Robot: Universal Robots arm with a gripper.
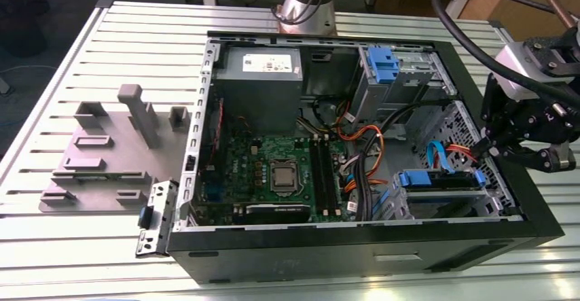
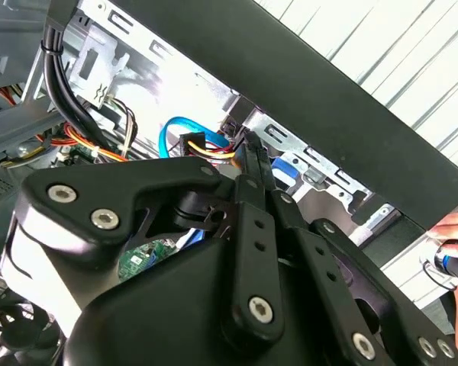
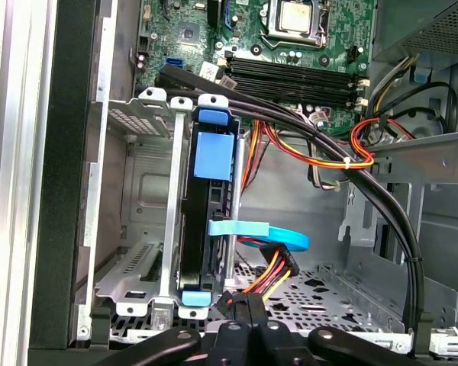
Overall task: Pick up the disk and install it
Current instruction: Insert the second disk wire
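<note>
1. Nearest my lens in the first wrist view is the gripper (image 3: 248, 305), its fingers pressed together with nothing between them.
2. Just beyond the fingertips, toward twelve o'clock in that view, the disk (image 3: 210, 221) stands on edge in its blue carrier, already slid into the drive cage (image 3: 141, 194); in the exterior view I see it at about four o'clock of the computer case (image 1: 507, 179).
3. A blue data cable (image 3: 263, 232) loops over the disk's side and a red-yellow power lead (image 3: 271, 271) ends at a connector beyond the fingertips, beside the disk.
4. I judge the installing step nearly done: the disk is housed and the gripper is empty at the cabling.
5. Next, I reckon, calls for confirming the connector is fully seated, with a light, straight push and no snagging of the black cable bundle (image 3: 351, 183).
</note>
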